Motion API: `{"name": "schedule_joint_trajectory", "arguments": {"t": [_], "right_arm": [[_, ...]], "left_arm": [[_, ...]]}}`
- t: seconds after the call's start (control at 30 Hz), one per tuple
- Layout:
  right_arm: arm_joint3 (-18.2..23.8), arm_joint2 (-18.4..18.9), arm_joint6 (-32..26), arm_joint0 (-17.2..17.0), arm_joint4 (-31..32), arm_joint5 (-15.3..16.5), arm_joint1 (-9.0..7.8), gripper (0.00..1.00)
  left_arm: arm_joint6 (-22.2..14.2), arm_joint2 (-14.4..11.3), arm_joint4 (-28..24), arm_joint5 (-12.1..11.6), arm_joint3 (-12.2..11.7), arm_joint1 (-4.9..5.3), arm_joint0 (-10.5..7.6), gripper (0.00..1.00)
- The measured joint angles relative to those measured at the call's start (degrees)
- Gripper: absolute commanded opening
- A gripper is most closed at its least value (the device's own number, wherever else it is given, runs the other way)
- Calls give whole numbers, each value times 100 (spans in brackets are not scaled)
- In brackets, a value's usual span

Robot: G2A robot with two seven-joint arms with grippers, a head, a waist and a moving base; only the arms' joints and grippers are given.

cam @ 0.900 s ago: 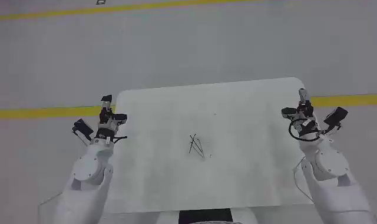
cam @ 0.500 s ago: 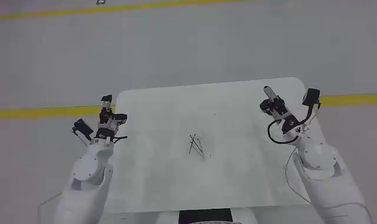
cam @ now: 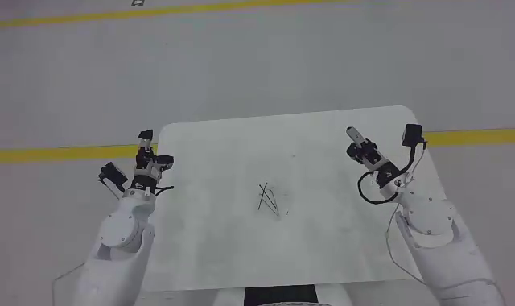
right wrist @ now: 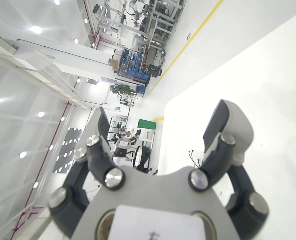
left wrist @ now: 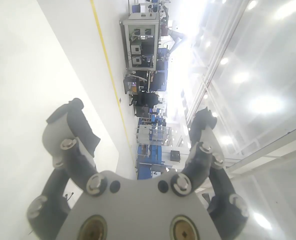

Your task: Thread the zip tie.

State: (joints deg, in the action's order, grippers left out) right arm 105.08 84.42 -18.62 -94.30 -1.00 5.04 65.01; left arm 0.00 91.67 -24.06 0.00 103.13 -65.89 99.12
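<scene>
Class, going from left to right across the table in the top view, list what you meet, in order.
left claw, open → zip ties, a small dark pile → right claw, open

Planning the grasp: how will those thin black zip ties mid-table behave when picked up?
The zip ties look thin and long, so probably bendy and very light. They lie flat on the smooth table, so they may slide and be hard to pinch. They cross in a small heap, so lifting one may drag others.
</scene>
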Motion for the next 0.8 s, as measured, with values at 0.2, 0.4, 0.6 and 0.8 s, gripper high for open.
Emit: {"name": "schedule_joint_trajectory", "arguments": {"t": [0.2,0.4,0.6,0.8], "right_arm": [[32,-397,-574,697,711,27,-3,100],[-249,-1040,-1521,1401,1614,-120,-2,100],[-327,-1379,-2141,1507,2202,-288,-20,100],[-302,-1353,-2213,1461,2170,-237,-30,100]], "left_arm": [[0,0,0,0,0,0,0,100],[0,0,0,0,0,0,0,100],[0,0,0,0,0,0,0,100],[0,0,0,0,0,0,0,100]]}}
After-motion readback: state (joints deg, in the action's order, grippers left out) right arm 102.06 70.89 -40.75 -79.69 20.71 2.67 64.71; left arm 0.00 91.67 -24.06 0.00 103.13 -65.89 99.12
